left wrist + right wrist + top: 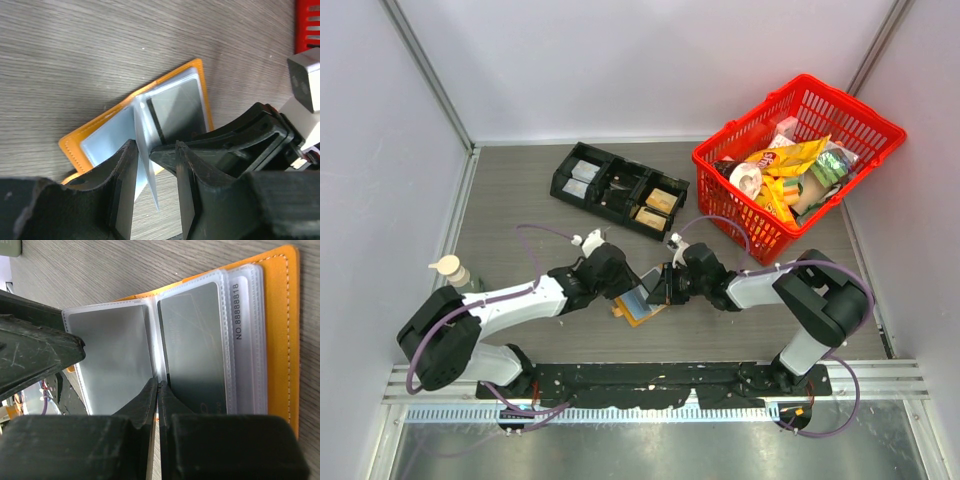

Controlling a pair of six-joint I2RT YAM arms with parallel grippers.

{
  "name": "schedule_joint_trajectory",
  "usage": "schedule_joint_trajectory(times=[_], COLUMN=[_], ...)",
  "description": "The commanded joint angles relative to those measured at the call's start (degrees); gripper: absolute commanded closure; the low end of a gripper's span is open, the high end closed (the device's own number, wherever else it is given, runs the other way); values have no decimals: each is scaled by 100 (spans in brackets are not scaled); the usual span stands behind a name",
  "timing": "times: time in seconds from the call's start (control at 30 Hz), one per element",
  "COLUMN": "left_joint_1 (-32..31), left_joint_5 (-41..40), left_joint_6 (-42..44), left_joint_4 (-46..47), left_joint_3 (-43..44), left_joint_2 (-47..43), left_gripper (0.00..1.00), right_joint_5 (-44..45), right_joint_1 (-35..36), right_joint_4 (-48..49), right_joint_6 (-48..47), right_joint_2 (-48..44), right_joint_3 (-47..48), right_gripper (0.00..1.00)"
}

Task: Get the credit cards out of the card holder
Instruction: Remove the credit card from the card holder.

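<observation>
Orange card holder (638, 310) lies open on the counter between my claws. My right claw (159, 387) is clenched on nothing, tips against the upright middle sleeve (142, 127). My left claw (153, 144) straddles that sleeve, unclenched, with the spine running claw to claw.

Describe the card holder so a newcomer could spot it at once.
Start at the black compartment tray at the back of the table; come forward to where the left gripper and right gripper meet. The card holder lies open there: a flat orange wallet with clear plastic sleeves, the only orange thing on the bare wood.
</observation>
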Motion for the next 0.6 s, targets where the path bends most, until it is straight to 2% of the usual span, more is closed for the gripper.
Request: schedule_joint_trajectory(times=[0.0,0.07,0.23,0.57], left_joint_1=[8,17,17,8], left_joint_5=[245,201,166,499], left_joint_6=[30,-5,56,197], left_joint_4=[338,285,206,162], left_joint_3=[254,254,429,1106], left_joint_2=[145,180,347,1067], left_gripper=[63,65,69,69], right_joint_5=[228,263,553,1782], right_joint_1=[-1,-1,-1,-1], right_joint_4=[-600,-723,-1215,-1971], right_joint_6=[-160,-168,-317,-555], right_joint_2=[-201,-368,-1026,-2029], right_joint_3=[72,151,265,160], right_gripper=[91,90,80,78])
